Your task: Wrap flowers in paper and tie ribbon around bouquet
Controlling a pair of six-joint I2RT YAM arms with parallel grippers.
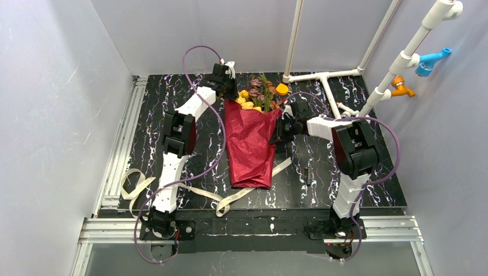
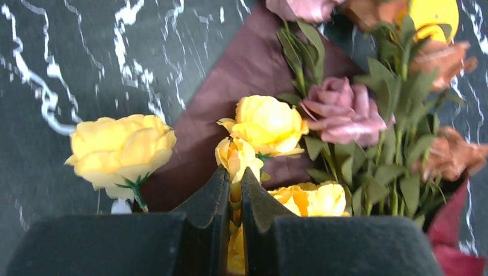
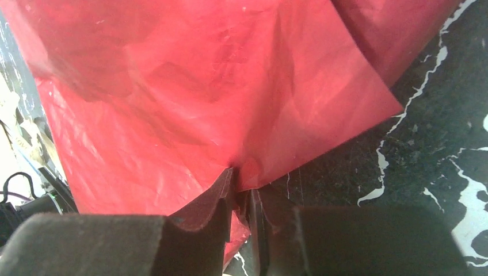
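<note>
ribbon (image 1: pixel 138 185): loose on counter (image 1: pixel 345 192), untied.
left jaws: clenched on a yellow bloom of the flowers (image 2: pixel 267 123).
paper (image 1: pixel 249 144): folded around the stems, mid-counter.
right jaws: pinching the paper's edge.
step: wrapping, probably closing the fold.
next: needs the ribbon fetched.

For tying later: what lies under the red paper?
The ribbon passes under the narrow near end of the paper and shows on both sides. Its middle is covered, as are the stems of the flowers.
</note>
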